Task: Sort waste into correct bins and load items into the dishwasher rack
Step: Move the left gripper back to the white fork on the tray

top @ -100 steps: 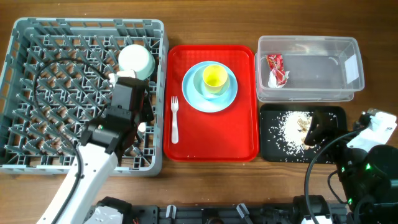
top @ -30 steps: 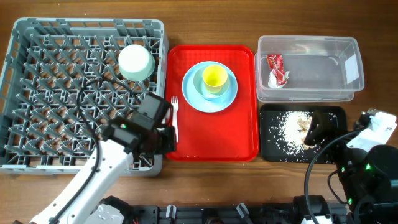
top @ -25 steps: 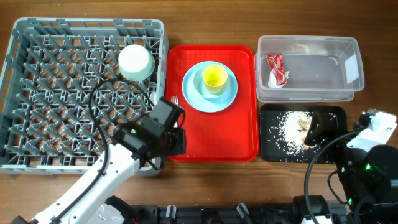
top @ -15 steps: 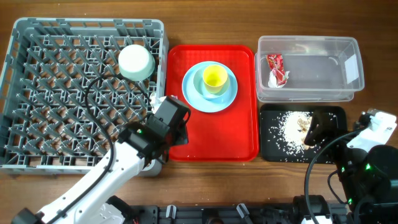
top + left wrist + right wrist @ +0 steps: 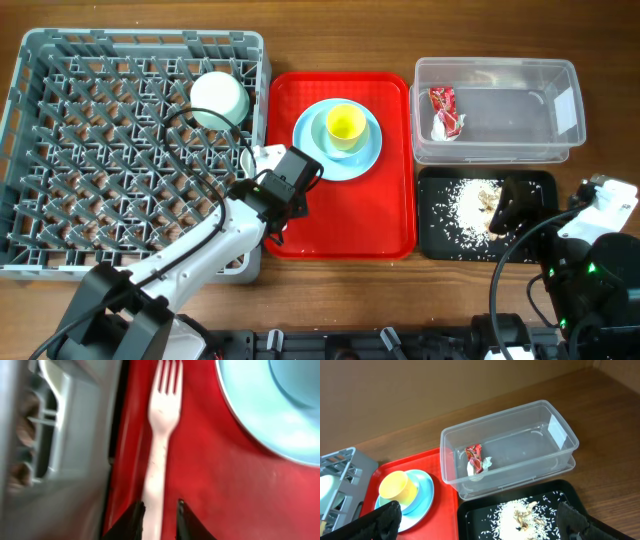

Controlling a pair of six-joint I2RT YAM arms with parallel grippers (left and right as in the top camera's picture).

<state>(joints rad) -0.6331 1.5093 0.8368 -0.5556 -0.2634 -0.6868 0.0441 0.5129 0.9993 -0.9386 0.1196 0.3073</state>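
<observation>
1. Since the earliest overhead frame, the left arm has left the large grey plastic pegged dishwasher rack (image 5: 30,60). It now reaches over the left edge of the flat red serving tray (image 5: 395,230). Nothing else on the desk (image 5: 600,30) has shifted.
2. The left hand (image 5: 159,512) is low over the white plastic fork (image 5: 162,415), which lies flat on the red tray just beside the rack wall. Its two fingers straddle the end of the handle. They are narrowly parted, with a sliver of red showing on one side, so we judge it not yet clamped.
3. The right hand (image 5: 480,515) hangs spread wide and empty above the shallow black rectangular tray (image 5: 430,250).
4. The waste looks done. A crumpled red-and-white wrapper (image 5: 444,110) sits in the clear plastic rectangular tub (image 5: 560,70), and the whitish rice-like scraps (image 5: 468,205) lie in the black tray. We see no loose waste elsewhere.
5. Loading has only begun. One pale round cup (image 5: 219,98) stands in the rack near its right edge.
6. Still on the red tray are the light blue round plate (image 5: 312,155), the mint-green bowl (image 5: 328,140) on it and the small yellow cup (image 5: 345,123) inside the bowl. We cannot pick out the spoon with certainty.
7. The step in hand, as we read it, is closing on the fork and carrying it to the rack.
</observation>
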